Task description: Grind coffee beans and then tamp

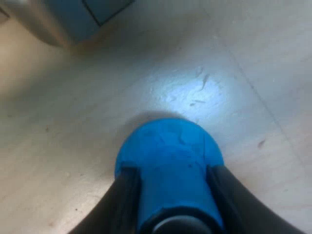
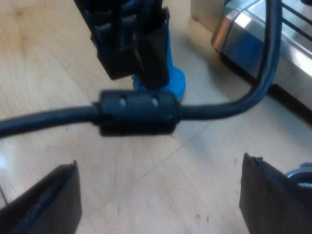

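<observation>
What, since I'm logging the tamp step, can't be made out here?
Left wrist view: tamper base, under its own top.
Right wrist view: tamper top, behind the left gripper.
Right wrist view: espresso machine, cut by the edge.
Right wrist view: metal thing by the right gripper, cut off.

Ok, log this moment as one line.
left gripper: shut on blue tamper | right gripper: open, empty | blue tamper: upright on table near espresso machine
</observation>
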Robot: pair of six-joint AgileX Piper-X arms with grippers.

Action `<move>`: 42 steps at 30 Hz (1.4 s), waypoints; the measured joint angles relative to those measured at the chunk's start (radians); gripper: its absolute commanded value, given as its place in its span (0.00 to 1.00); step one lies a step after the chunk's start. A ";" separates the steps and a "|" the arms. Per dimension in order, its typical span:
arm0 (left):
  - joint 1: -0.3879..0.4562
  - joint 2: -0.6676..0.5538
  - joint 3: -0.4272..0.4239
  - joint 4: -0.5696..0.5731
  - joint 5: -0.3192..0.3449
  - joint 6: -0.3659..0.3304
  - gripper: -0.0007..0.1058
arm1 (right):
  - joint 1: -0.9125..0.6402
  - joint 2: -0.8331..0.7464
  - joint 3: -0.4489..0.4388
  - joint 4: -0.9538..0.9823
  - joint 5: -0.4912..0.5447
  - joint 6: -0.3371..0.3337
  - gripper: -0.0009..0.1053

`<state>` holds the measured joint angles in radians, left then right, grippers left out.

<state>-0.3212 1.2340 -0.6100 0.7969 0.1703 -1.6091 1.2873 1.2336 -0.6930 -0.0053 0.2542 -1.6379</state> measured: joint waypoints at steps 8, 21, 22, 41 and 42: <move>-0.055 -0.232 -0.096 0.093 0.002 0.015 0.01 | 0.000 -0.104 0.001 0.120 0.049 -0.007 0.66; -0.221 -0.282 -0.294 0.231 0.002 0.015 0.01 | 0.000 -0.372 0.086 0.290 0.229 0.005 0.66; -0.248 -0.282 -0.302 0.236 0.002 0.015 0.01 | 0.000 -0.394 0.107 0.293 0.230 0.005 0.66; -0.382 -0.155 -0.308 0.245 0.002 0.015 0.01 | 0.000 -0.433 0.434 -0.026 0.236 -0.010 0.66; -0.382 -0.149 -0.308 0.245 0.002 0.015 0.01 | 0.000 -0.433 0.437 -0.029 0.236 -0.015 0.66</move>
<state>-0.7030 1.0854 -0.9185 1.0419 0.1720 -1.5943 1.2873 0.8008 -0.2556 -0.0339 0.4898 -1.6529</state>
